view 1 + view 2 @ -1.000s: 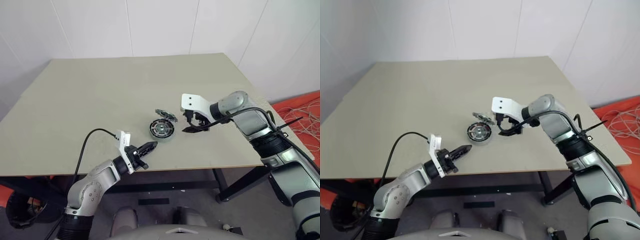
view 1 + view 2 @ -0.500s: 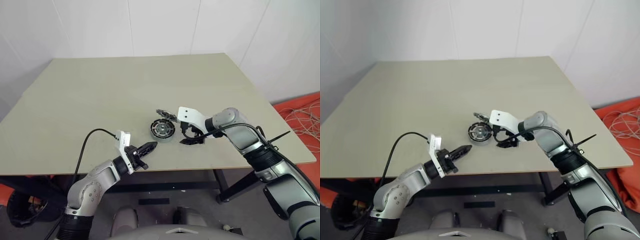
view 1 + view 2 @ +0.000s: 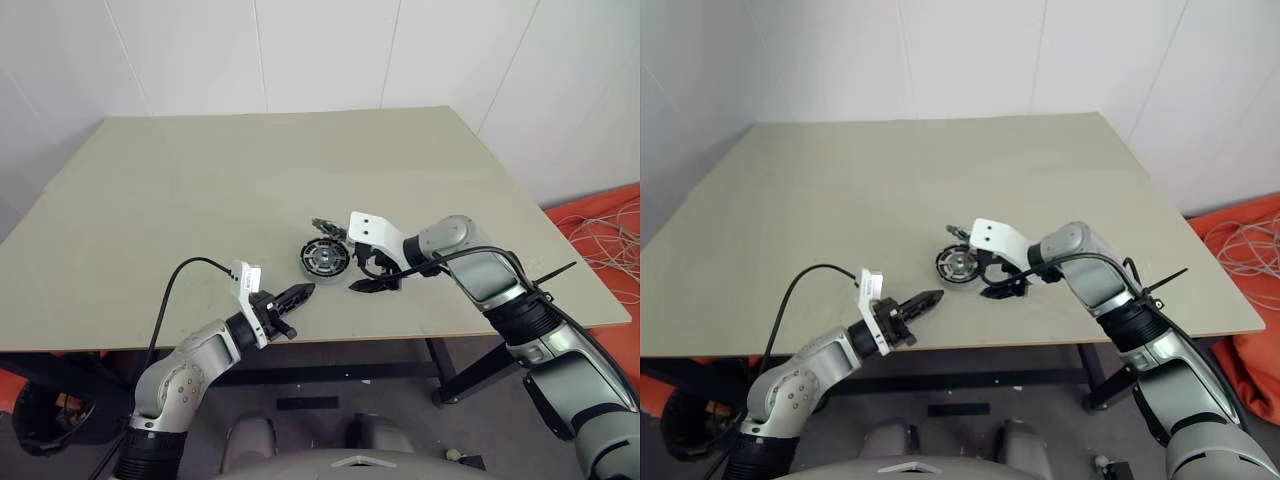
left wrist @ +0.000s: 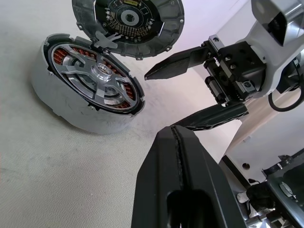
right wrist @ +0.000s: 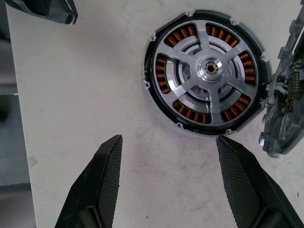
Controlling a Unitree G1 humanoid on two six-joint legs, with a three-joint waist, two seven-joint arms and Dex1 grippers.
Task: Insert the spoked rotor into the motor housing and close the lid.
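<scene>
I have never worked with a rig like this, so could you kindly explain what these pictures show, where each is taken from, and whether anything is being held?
This is a two-armed humanoid robot at a table. Two pictures come from cameras in its head, looking down over both arms. The other two come from a camera on each wrist, looking along that arm's two black fingers.

On the table sits a round motor housing with copper windings; the spoked rotor is already lying inside it. Its lid leans tilted against the housing's edge, not yet closed.

The right pincer is open and hovers just beside the housing, holding nothing. The left pincer is shut and empty, near the table's front edge, apart from the parts.
</scene>
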